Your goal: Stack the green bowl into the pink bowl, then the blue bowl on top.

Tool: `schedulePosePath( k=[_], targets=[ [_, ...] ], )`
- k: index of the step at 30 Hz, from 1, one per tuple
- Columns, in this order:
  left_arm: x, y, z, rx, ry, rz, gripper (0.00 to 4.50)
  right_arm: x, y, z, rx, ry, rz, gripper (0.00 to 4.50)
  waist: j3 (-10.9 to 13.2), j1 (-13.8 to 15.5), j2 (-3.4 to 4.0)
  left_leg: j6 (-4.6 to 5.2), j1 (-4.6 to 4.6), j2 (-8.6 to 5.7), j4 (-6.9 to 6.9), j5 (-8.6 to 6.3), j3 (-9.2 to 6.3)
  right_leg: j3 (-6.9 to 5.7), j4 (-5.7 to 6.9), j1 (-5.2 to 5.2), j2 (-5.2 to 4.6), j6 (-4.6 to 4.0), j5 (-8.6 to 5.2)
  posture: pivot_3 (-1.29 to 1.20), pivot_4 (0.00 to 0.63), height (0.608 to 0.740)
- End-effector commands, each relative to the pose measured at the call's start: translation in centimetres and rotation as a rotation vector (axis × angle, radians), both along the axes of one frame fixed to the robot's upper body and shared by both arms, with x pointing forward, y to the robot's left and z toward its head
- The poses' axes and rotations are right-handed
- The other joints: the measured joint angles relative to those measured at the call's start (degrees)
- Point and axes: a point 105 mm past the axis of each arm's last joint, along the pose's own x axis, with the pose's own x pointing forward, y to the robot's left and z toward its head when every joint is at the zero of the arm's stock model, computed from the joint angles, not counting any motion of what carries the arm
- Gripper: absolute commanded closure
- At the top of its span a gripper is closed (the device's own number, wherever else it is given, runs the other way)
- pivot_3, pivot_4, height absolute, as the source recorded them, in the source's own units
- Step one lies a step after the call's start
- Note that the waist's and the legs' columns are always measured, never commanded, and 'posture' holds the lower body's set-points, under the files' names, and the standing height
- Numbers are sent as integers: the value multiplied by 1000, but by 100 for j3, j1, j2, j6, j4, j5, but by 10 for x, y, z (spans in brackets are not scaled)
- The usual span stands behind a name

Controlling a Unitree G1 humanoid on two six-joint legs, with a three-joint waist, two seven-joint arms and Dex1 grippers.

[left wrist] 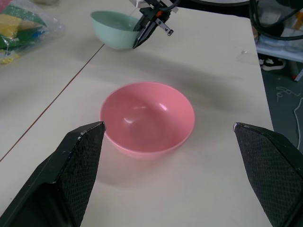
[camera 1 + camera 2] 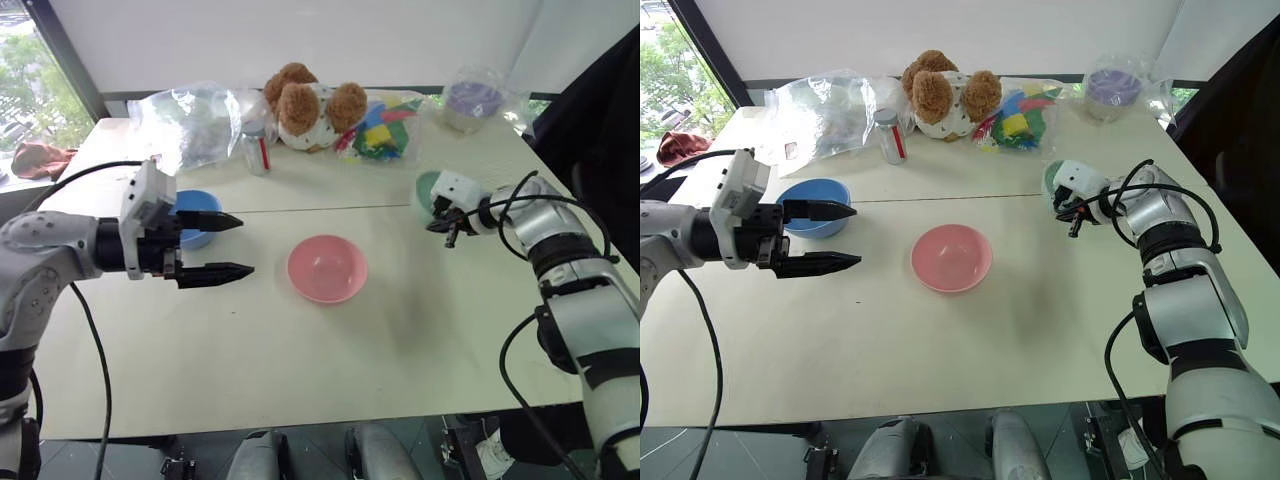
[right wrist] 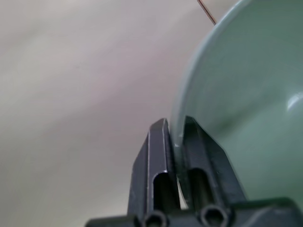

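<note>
The pink bowl [image 2: 327,268] sits upright in the middle of the table. To its right stands the green bowl [image 2: 427,190], and my right gripper [image 3: 175,127] is shut on its near rim, one finger inside the wall and one outside. The left wrist view looks across the pink bowl [image 1: 147,118] to the green bowl [image 1: 113,29] and the right gripper [image 1: 147,33]. The blue bowl [image 2: 812,205] rests at the left, partly behind my left gripper [image 2: 246,245]. That gripper hovers open and holds nothing, left of the pink bowl and pointing toward it.
Along the far edge lie a clear plastic bag [image 2: 185,125], a small bottle [image 2: 257,148], a teddy bear [image 2: 305,105], a bag of colourful blocks [image 2: 385,125] and a bagged purple-lidded container [image 2: 475,100]. A black cloth hangs at the far right.
</note>
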Motion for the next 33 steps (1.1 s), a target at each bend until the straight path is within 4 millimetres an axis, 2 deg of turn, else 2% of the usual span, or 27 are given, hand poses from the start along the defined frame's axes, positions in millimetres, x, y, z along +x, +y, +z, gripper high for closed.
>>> schedulePosePath(
  k=[1, 3, 5, 7, 10, 12, 15, 19, 26, 29, 32, 33],
  targets=[
    [0, 7, 13, -10, -50, 25, 0, -14, 36, 73, -10, -132, 268, 4458, 6, 2, 10, 0, -1, 0, 0, 0, 0, 0, 0, -1, 0, 0, 0, 0, 150, 740],
    [2, 10, 14, -18, -49, 39, 0, -49, 70, 94, 15, -117, 511, 4458, 18, 8, 30, 1, -5, 0, 1, 0, 0, 0, 2, -6, -1, 1, 0, 0, 150, 740],
    [3, 11, 13, -16, -47, 40, 0, -80, 93, 95, 39, -78, 682, 4458, 18, -4, 31, 7, -4, 6, -4, -5, -5, -2, 4, -9, 4, 1, 0, 0, 150, 740],
    [3, 12, 13, -11, -47, 40, 0, -101, 110, 89, 47, -35, 771, 4458, 16, 11, 27, 33, -2, 11, -8, -20, -20, -15, 4, -5, 9, 1, 0, 0, 150, 740],
    [5, 12, 13, -6, -51, 39, 0, -120, 129, 66, -3, 19, 871, 4458, 15, 56, 25, 34, -2, 4, 2, -21, -25, -20, 3, 6, 0, 1, 0, 0, 150, 740],
    [5, 13, 12, 2, -55, 38, 0, -121, 136, 54, -27, 27, 898, 4458, 15, 70, 25, 40, -3, -9, 12, -24, -21, -18, 3, 10, -14, 1, 1, 0, 150, 740],
    [5, 14, 12, 4, -58, 41, 0, -111, 146, 42, -65, 0, 901, 4458, 14, 68, 24, 43, -2, -16, 16, -24, -18, -14, 4, 11, -18, 1, 1, 0, 150, 740],
    [4, 14, 10, 3, -57, 41, 0, -99, 147, 30, -149, -27, 907, 4458, 15, 72, 24, 40, -2, -10, 13, -23, -22, -18, 4, 8, -9, 1, 1, 0, 150, 740],
    [2, 15, 7, -16, -56, 56, 0, -108, 152, 20, -191, 37, 989, 4458, 15, 32, 24, 39, -5, -7, 9, -22, -21, -18, 2, 3, -7, 1, 1, 0, 150, 740],
    [2, 13, 6, -19, -57, 62, 0, -109, 158, 23, -182, 27, 1007, 3381, 15, 22, 25, 38, -4, -6, 10, -22, -20, -18, 4, 4, -7, 1, 1, 0, 150, 740],
    [1, 13, 6, -23, -60, 67, 0, -109, 160, 28, -180, 15, 1012, 1814, 15, 23, 24, 38, -4, -6, 11, -22, -21, -18, 5, 4, -7, 1, 1, 0, 150, 740],
    [1, 13, 6, -23, -60, 69, 0, -110, 161, 31, -177, 13, 1014, 1458, 15, 23, 25, 38, -4, -6, 11, -22, -21, -18, 5, 4, -7, 1, 1, 0, 150, 740]
  ],
)
